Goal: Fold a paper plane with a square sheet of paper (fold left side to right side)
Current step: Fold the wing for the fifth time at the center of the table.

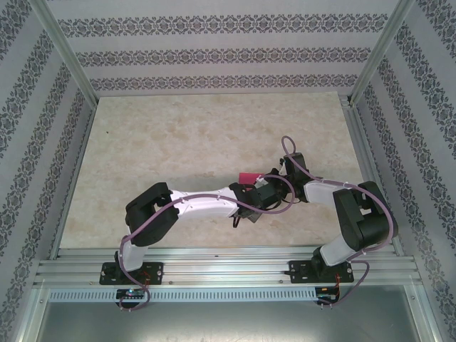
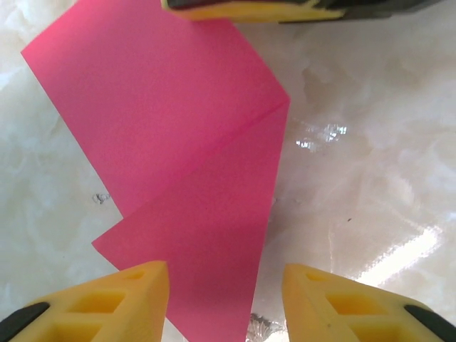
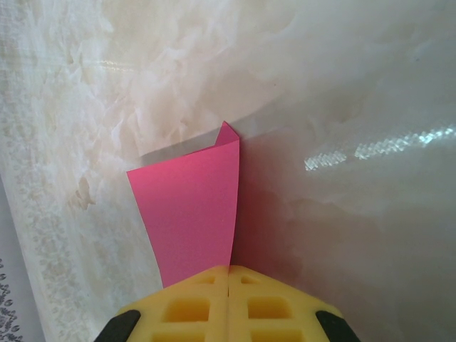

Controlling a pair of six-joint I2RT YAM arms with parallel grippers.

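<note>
The square sheet of paper [image 1: 249, 177], partly folded, lies on the table [image 1: 178, 135] just right of centre. The right gripper [image 3: 229, 272] is clamped on its edge. The left gripper [image 2: 224, 274] is about half open over it.

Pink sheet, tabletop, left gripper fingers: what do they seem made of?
The square sheet of paper looks like thin matte paper, given its sharp crease. The tabletop looks glossy, marble-patterned, possibly laminate; it reflects lights. The left gripper's fingers look like yellow plastic or rubber, hollow-celled.
</note>
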